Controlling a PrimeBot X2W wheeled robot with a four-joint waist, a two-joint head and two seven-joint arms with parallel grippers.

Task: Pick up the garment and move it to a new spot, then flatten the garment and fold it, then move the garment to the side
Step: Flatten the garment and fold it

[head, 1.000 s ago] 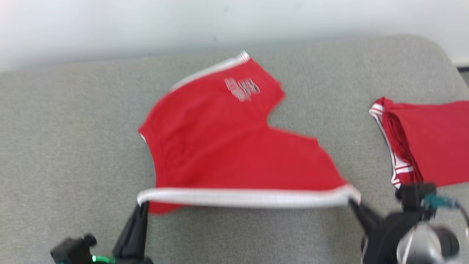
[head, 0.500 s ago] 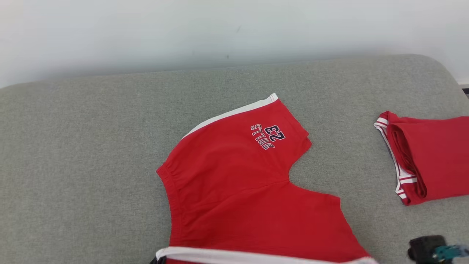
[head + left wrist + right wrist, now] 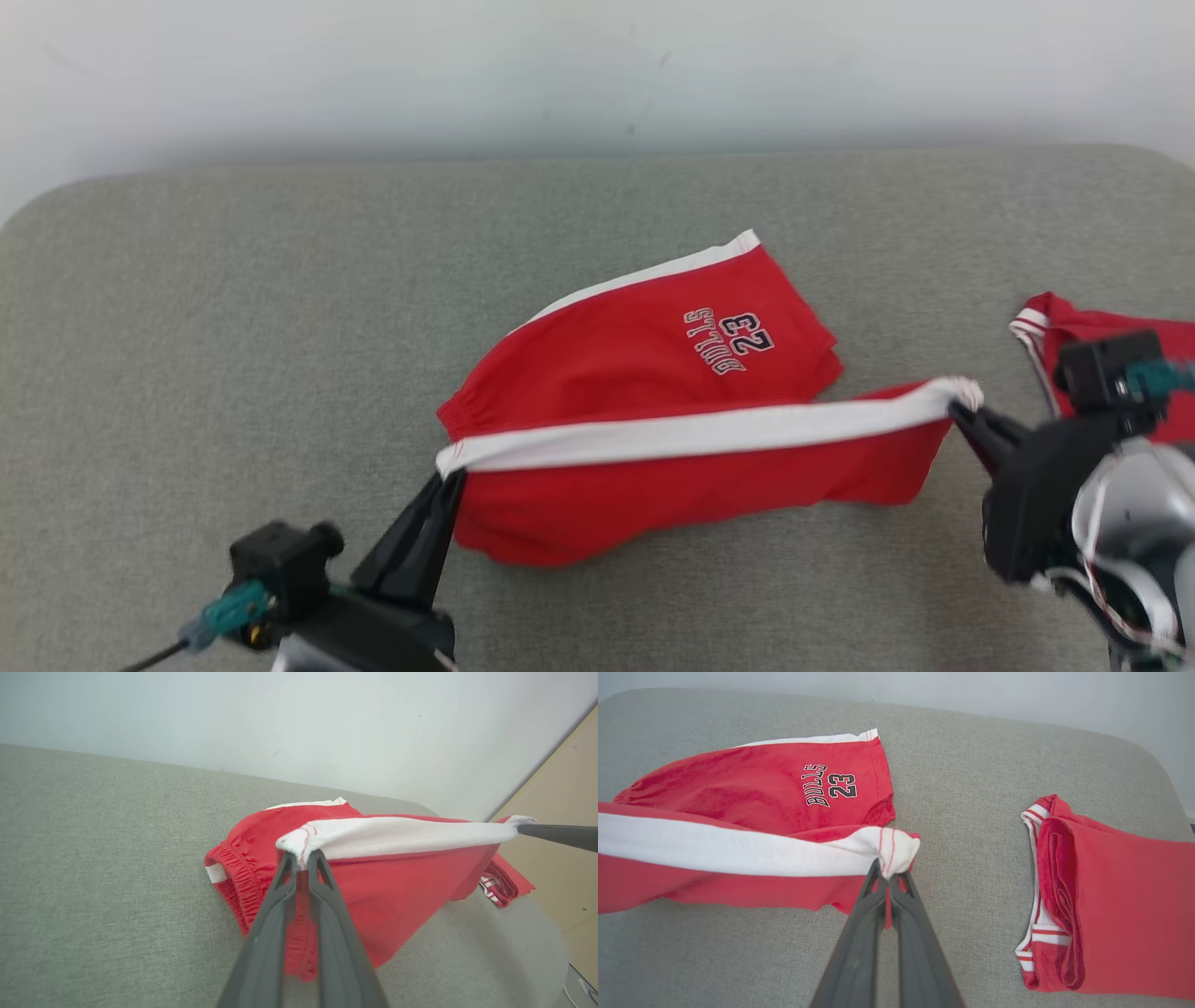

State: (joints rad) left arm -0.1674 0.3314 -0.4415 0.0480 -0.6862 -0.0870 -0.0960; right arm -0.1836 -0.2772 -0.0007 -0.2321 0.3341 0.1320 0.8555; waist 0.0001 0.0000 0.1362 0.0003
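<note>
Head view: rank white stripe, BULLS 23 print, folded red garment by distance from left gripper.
1. white stripe: end pinched in the left gripper.
2. BULLS 23 print: farther back, right of centre.
3. folded red garment: far right edge.

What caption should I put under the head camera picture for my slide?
The left gripper and right gripper hold the red shorts by the white stripe, stretched above the grey cushion.

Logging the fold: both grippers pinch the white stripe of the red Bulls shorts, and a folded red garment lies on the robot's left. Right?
No: the head view shows the folded red garment on the robot's right. The left gripper and right gripper do pinch the white stripe of the red Bulls shorts.
</note>
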